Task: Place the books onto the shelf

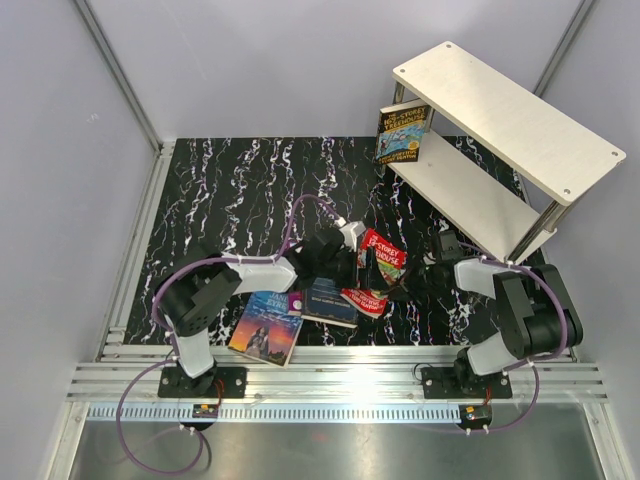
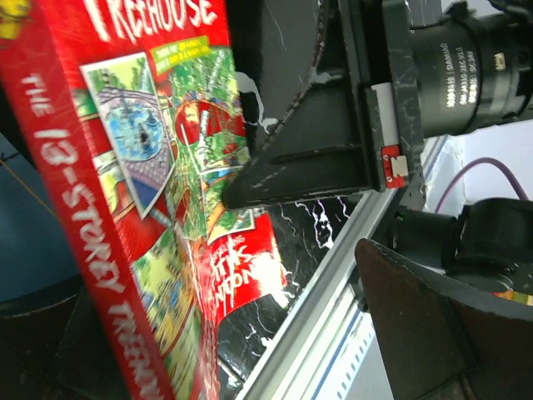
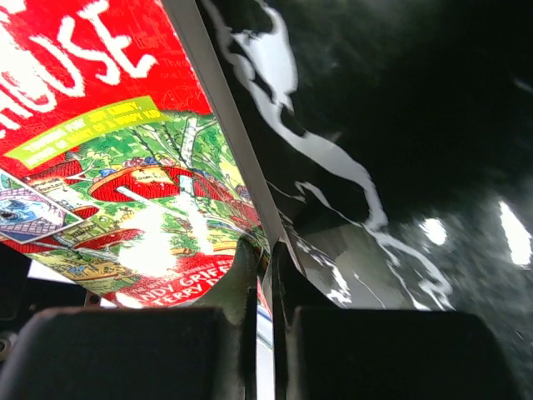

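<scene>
The red "Treehouse" book (image 1: 381, 264) stands tilted on the black marbled table, between my two grippers. My right gripper (image 3: 268, 265) is shut at its lower edge, the fingers together. In the left wrist view the same book (image 2: 141, 208) fills the left half, with the right gripper (image 2: 237, 192) at its edge. My left gripper (image 1: 355, 255) is open beside the book; both fingers show. The shelf (image 1: 505, 115) stands at the back right, with the blue-yellow "Treehouse" book (image 1: 402, 133) upright on its lower board.
"Jane Eyre" (image 1: 266, 327) lies near the front edge by the left arm's base. The grey-blue book (image 1: 330, 300) lies next to it, partly over a purple one (image 1: 297, 301). An aluminium rail (image 1: 330, 355) runs along the table's near edge.
</scene>
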{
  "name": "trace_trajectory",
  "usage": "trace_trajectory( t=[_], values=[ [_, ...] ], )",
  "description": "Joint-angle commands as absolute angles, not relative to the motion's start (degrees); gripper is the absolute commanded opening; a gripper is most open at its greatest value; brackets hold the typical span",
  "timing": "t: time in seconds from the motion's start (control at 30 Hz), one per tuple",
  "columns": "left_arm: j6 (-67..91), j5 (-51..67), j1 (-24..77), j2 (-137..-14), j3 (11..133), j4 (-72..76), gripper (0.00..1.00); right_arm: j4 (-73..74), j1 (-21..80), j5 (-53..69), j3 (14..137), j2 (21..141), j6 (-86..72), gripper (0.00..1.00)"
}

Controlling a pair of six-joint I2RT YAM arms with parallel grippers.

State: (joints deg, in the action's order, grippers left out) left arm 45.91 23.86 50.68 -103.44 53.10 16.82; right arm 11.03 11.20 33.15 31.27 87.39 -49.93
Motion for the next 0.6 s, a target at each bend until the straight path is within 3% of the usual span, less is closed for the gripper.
trace_trajectory(
  t=[0.0,0.3,0.43,0.57],
  values=[
    [50.62,39.81,54.32,-103.98,54.32,23.29,0.98,1.5,13.27,23.2,28.56,92.29,-52.99,0.0],
    [48.52,38.86,53.26,-102.22,53.87,20.58,0.95,13.35,13.36,21.8,34.88,75.59,-52.13,0.0],
    [41.15,28.33,52.74,-100.29,59.91,6.01,0.8,18.8,13.36,20.13,34.37,73.22,-49.84,0.0],
    [33.41,19.08,52.56,-99.23,65.46,-8.33,0.52,20.21,13.36,19.34,30.94,70.32,-49.83,0.0]
  ],
)
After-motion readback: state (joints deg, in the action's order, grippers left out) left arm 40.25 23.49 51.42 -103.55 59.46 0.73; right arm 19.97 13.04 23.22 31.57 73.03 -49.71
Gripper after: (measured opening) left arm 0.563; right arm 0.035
